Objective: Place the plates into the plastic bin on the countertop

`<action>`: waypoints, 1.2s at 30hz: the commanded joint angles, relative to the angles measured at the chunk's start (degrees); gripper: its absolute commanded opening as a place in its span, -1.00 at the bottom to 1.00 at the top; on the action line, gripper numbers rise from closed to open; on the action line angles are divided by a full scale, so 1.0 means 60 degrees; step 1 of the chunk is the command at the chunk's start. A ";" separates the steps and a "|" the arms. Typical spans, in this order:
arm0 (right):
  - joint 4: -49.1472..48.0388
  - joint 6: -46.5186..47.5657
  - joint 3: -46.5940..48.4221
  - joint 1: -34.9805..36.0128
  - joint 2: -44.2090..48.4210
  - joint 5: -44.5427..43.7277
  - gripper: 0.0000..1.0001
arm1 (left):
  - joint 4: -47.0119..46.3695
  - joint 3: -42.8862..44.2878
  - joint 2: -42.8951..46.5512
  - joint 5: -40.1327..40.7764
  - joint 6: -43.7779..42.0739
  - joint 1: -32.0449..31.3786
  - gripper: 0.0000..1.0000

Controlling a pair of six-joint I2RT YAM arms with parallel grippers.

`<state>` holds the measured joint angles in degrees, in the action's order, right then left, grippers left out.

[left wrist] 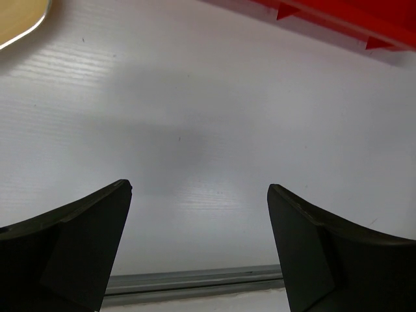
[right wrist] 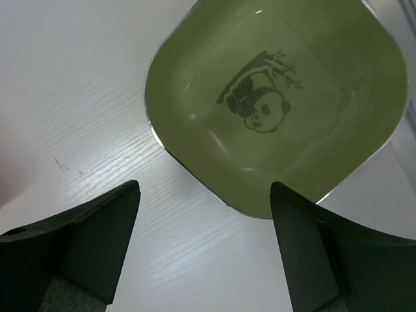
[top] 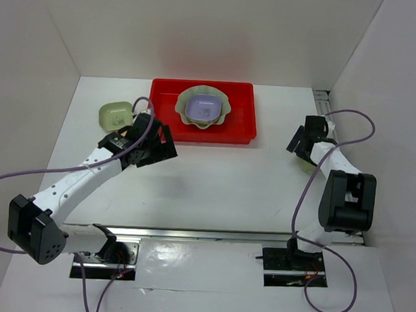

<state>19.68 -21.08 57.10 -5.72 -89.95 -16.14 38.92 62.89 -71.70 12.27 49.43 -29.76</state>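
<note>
Red bin (top: 164,118) holds the scalloped dish (top: 186,100) with the lavender dish (top: 202,108) nested inside; left to move, as far as I see, are a green dish (top: 115,115) beside it, a yellow-orange dish by my left gripper and the panda dish (right wrist: 273,104) below my right gripper (right wrist: 203,188), spread and empty like my left gripper (left wrist: 198,188).

Plain white walls (top: 202,28) enclose the white countertop (top: 221,178) at the back and both sides, a metal rail (top: 210,235) crosses its near edge, a shorter rail (top: 323,103) lies by the right wall, and a glossy white panel (top: 201,265) in front shows soft glare.
</note>
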 commanded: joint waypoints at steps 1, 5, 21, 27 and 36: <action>-0.0614 0.0305 0.0019 0.0176 -0.0067 0.0258 0.75 | -0.0378 0.0563 -0.0149 -0.0712 -0.0327 0.0520 0.98; -0.0717 0.0305 0.0106 0.0279 -0.0534 0.0171 0.70 | -0.0480 0.0460 -0.0149 -0.1092 -0.0533 0.0960 0.98; -0.1244 -0.0002 0.0034 0.0191 -0.1912 0.0185 -0.20 | -0.0773 0.0036 0.0217 -0.1562 -0.0885 0.1385 0.98; -0.1054 -0.0192 0.0399 0.0191 -0.2235 0.0068 -0.96 | -0.0861 -0.0053 0.0305 -0.1650 -0.1060 0.1385 0.98; 0.0467 -0.0368 0.2243 0.1171 -0.1078 -0.0386 -1.00 | -0.0597 -0.0140 0.0874 -0.1548 -0.1061 0.1385 0.98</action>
<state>18.44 -20.62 65.12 -1.87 -100.66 -19.86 35.57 62.35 -69.82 2.70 43.72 -21.78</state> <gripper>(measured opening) 0.034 0.990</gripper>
